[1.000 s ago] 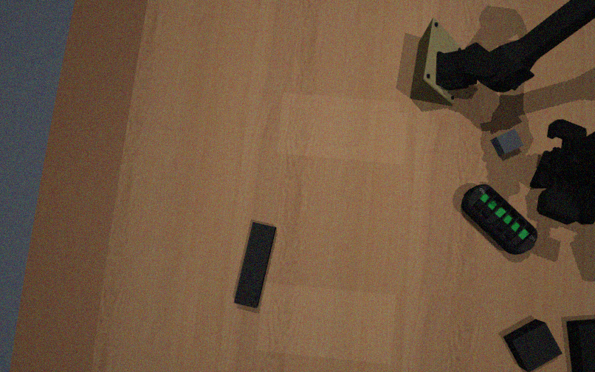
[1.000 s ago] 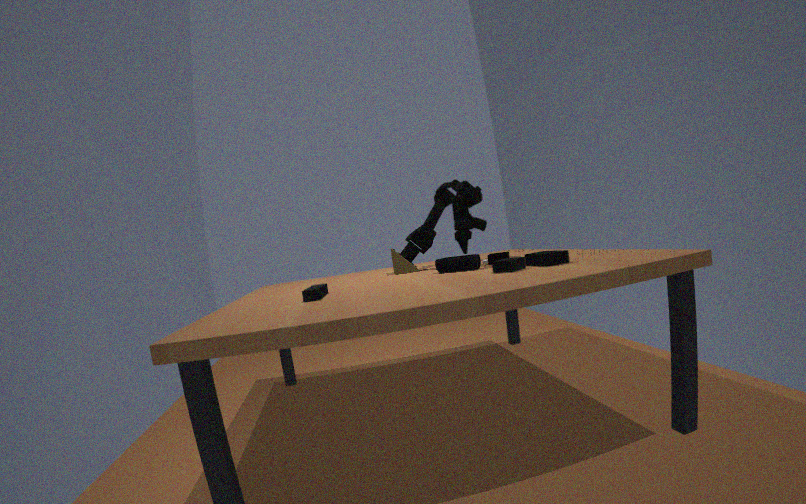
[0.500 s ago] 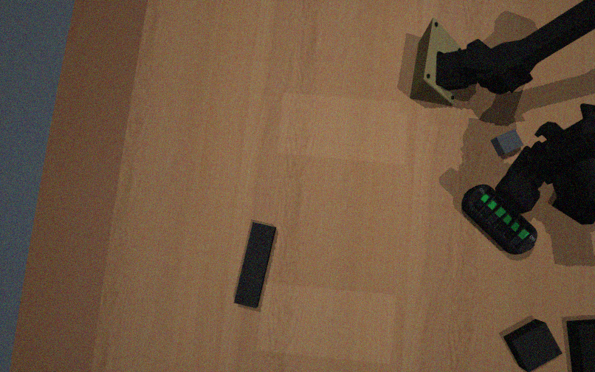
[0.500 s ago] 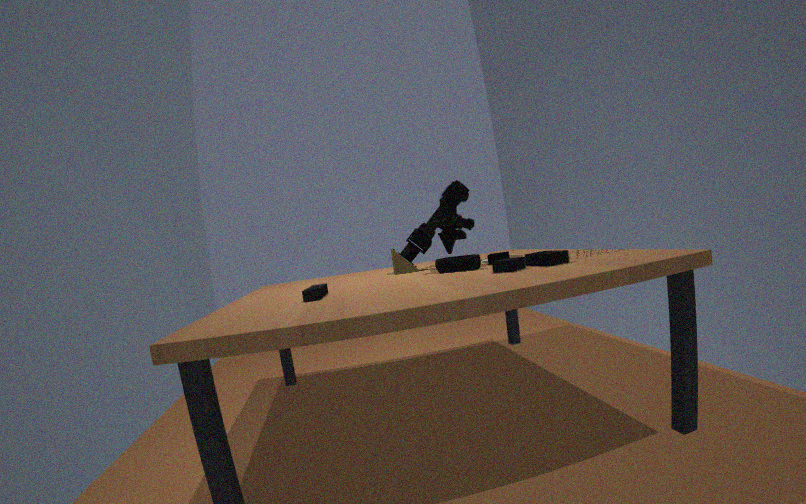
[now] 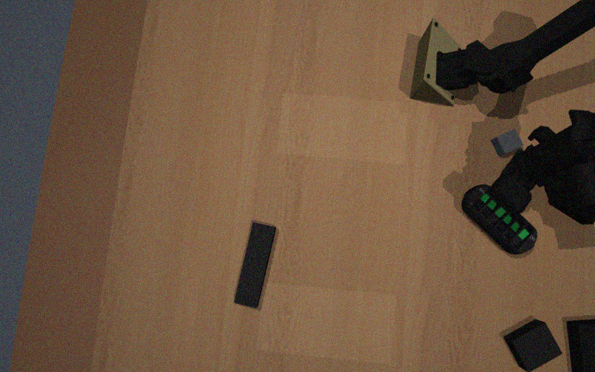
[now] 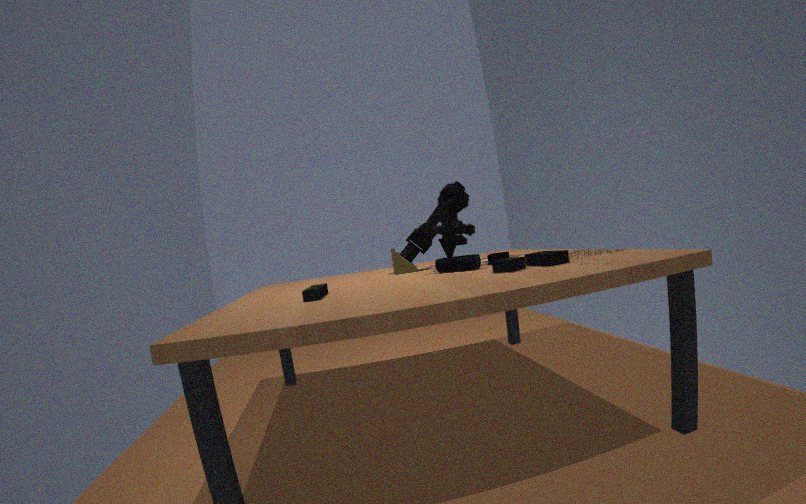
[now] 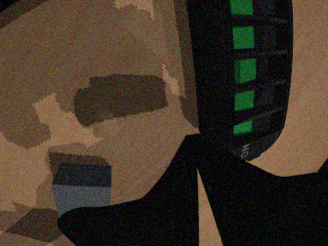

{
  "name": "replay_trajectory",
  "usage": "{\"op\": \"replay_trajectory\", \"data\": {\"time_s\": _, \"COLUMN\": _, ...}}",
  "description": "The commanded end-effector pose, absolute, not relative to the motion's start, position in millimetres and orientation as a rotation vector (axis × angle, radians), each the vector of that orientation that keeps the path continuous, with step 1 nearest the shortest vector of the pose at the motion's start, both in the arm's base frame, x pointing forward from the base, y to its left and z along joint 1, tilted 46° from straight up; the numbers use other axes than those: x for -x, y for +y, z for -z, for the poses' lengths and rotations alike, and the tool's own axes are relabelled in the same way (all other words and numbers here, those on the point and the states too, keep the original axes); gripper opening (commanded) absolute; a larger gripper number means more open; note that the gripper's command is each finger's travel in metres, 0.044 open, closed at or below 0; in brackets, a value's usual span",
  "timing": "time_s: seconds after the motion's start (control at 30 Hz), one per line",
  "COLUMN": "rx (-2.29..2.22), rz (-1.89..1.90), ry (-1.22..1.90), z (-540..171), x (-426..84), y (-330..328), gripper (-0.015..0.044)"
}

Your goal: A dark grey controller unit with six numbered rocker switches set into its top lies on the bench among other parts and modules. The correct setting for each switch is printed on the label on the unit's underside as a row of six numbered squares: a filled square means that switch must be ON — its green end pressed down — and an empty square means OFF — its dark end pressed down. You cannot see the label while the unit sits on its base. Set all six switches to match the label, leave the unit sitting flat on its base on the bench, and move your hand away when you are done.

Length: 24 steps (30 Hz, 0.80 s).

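Observation:
The dark grey controller unit [image 5: 482,215] [image 6: 457,263] [image 7: 209,37] sits on its base at the bench's right side. Its switches run in a row, and six green ends [image 5: 504,217] [image 7: 242,37] show. The label underneath is partly in view. My gripper [image 5: 508,198] [image 7: 192,141] is shut with nothing between the fingers. It hangs low over one end of the unit, with its tips by the rounded end in the wrist view. I cannot tell whether the tips touch the unit.
A small grey-blue cube [image 5: 506,142] [image 7: 81,187] lies just beyond the unit. An olive wedge bracket [image 5: 427,66] [image 6: 403,264] stands by the arm's base. A black flat bar [image 5: 255,263] [image 6: 315,291] lies mid-bench. A dark cube [image 5: 531,344] and another dark block [image 5: 581,344] sit at the lower right.

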<state>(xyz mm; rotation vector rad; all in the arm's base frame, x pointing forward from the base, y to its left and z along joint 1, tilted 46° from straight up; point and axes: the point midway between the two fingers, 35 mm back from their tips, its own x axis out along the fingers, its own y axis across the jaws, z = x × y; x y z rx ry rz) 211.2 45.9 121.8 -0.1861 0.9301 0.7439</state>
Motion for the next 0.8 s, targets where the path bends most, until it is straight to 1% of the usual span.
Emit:
{"op": "replay_trajectory", "data": {"time_s": 0.0, "rx": 0.185, "rz": -0.743, "ry": 0.934, "z": -116, "x": -212, "y": 51, "gripper": 0.0}}
{"op": "replay_trajectory", "data": {"time_s": 0.77, "rx": 0.181, "rz": -0.744, "ry": 0.929, "z": -99, "x": -215, "y": 69, "gripper": 0.0}}
